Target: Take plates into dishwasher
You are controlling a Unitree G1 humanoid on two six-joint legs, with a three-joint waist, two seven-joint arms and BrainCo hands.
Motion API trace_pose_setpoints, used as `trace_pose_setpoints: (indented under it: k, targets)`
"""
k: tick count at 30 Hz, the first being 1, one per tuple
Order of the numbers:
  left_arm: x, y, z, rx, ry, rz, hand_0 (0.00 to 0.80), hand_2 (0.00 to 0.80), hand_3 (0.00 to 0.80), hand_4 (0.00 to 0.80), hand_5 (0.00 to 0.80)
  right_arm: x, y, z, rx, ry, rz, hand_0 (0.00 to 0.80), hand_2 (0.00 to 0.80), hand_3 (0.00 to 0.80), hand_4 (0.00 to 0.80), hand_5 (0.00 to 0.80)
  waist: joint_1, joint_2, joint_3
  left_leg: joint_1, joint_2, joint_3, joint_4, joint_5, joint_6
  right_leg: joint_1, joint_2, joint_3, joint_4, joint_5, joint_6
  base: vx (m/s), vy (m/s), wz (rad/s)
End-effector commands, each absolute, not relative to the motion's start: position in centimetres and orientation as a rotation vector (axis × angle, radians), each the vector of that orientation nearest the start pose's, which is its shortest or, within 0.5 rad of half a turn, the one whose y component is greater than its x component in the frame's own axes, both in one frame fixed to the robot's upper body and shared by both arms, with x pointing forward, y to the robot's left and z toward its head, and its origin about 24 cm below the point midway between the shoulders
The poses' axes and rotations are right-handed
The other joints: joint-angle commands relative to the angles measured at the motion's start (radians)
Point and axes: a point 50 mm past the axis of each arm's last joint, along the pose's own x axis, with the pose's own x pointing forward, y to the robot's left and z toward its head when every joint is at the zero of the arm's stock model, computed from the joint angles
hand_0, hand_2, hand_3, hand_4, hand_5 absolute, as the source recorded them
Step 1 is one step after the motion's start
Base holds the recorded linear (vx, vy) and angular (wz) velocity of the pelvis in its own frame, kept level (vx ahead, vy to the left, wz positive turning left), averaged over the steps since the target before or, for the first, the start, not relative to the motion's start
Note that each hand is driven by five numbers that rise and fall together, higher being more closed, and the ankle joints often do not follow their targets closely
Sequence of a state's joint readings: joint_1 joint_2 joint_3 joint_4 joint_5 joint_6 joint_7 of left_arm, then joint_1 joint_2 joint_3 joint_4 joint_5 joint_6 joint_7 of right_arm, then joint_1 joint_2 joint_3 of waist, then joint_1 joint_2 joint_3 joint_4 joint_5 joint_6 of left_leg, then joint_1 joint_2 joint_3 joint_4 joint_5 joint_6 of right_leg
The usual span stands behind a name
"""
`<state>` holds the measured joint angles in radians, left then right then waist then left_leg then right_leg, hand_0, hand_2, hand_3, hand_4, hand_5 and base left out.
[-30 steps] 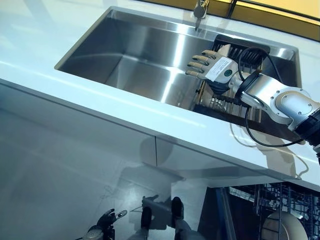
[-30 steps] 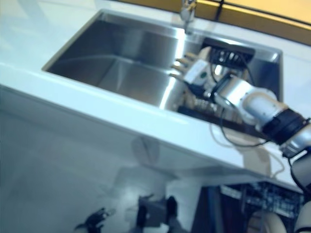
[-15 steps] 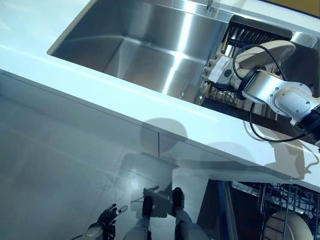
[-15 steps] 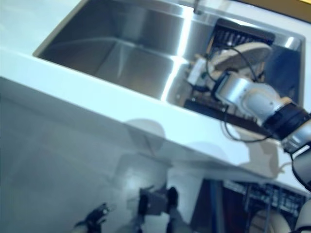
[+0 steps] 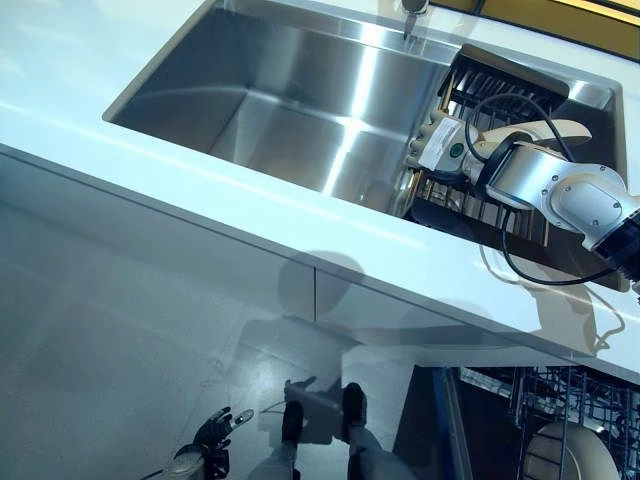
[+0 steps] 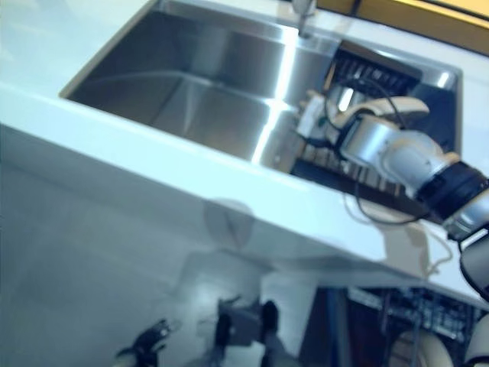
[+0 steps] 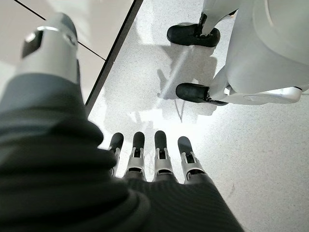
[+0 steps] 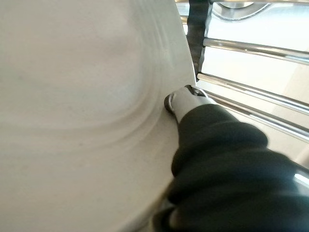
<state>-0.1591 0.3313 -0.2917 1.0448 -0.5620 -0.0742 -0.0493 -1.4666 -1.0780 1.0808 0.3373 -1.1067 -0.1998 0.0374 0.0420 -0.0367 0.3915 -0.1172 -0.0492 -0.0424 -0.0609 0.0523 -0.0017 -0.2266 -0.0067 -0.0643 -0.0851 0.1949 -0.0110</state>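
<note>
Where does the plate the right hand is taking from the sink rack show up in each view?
Left eye view: plate at upper right, over the rack, behind the right hand.
Right eye view: plate at upper right, same spot.
Left wrist view: not in it; only the left hand and my feet and legs over floor.
Right wrist view: plate fills most of the picture.
Shared landmark: the dish rack in the sink, its bars beside the plate.

A kitchen: steel sink point(image 5: 300, 90), white counter point(image 5: 150, 160), open dishwasher point(image 5: 540, 420) below.

Sink basin point(image 5: 300, 110) left of rack point(image 5: 500, 90) is open room; rack wires and plate point(image 5: 545, 132) crowd right hand point(image 5: 440, 150); faucet point(image 5: 412, 10) behind.
</note>
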Motion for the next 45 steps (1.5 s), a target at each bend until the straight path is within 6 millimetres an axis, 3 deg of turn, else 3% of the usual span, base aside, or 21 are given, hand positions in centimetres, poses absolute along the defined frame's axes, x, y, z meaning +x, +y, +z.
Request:
trace_pose_setpoints:
  k: [1,5,6,17,30,39,45]
  targets:
    - [17.8,24.3,-12.2,-0.015,0.87,0.114,0.0,0.0,0.0,0.0,0.0,35.1,-18.1,35.3,-2.6,-0.626,-0.114,0.8,0.8,0.8,0.8,0.8,0.002,-0.034,-0.072,-0.047,0.052,0.016,-0.026,0.038,-0.04,0.074,-0.047,-0.039,0.008,-0.085,0.113,0.033,0.027,-0.08]
    - [17.5,24.2,-12.4,-0.006,0.887,0.109,0.0,0.0,0.0,0.0,0.0,35.3,-19.3,35.3,-2.467,-0.567,-0.145,0.8,0.8,0.8,0.8,0.8,-0.004,-0.04,-0.092,-0.027,0.049,0.014,-0.026,0.029,-0.036,0.089,-0.046,-0.028,0.01,-0.089,0.112,0.042,0.022,-0.02]
    - [17.5,24.1,-12.4,-0.003,0.892,0.105,0.0,0.0,0.0,0.0,0.0,35.4,-19.6,35.2,-2.44,-0.554,-0.144,0.0,0.0,0.0,0.0,0.0,-0.006,-0.041,-0.098,-0.019,0.048,0.013,-0.026,0.025,-0.034,0.095,-0.045,-0.024,0.011,-0.09,0.11,0.04,0.027,-0.03]
    - [17.1,23.9,-12.7,-0.008,0.909,0.098,0.0,0.0,0.0,0.0,0.0,35.9,-21.2,34.2,-2.405,-0.475,-0.1,0.0,0.0,0.0,0.0,0.0,-0.011,-0.039,-0.111,0.0,0.041,0.015,-0.026,0.015,-0.027,0.107,-0.047,-0.004,0.012,-0.091,0.109,0.015,0.018,-0.08]
    - [17.5,23.6,-12.6,-0.028,0.898,0.096,0.0,0.0,0.0,0.0,0.0,35.9,-20.9,34.2,-2.364,-0.49,-0.086,0.0,0.0,0.0,0.0,0.0,-0.011,-0.038,-0.103,-0.008,0.037,0.014,-0.026,0.017,-0.025,0.097,-0.049,0.0,0.013,-0.088,0.109,0.0,0.0,0.0]
    - [17.8,23.9,-12.4,-0.033,0.891,0.102,0.0,0.0,0.0,0.0,0.0,36.4,-23.0,33.3,-2.163,-0.228,-0.062,0.0,0.0,0.0,0.0,0.0,-0.011,-0.048,-0.102,-0.008,0.038,0.018,-0.026,0.017,-0.025,0.094,-0.051,-0.003,0.016,-0.084,0.112,0.0,0.0,0.0]
    - [17.9,23.9,-12.3,-0.036,0.886,0.1,0.0,0.0,0.0,0.0,0.0,37.1,-24.6,31.0,-2.008,-0.095,-0.035,0.0,0.0,0.0,0.0,0.0,-0.013,-0.046,-0.096,-0.001,0.04,0.026,-0.026,0.017,-0.025,0.096,-0.05,-0.003,0.018,-0.083,0.11,0.0,0.0,0.0]
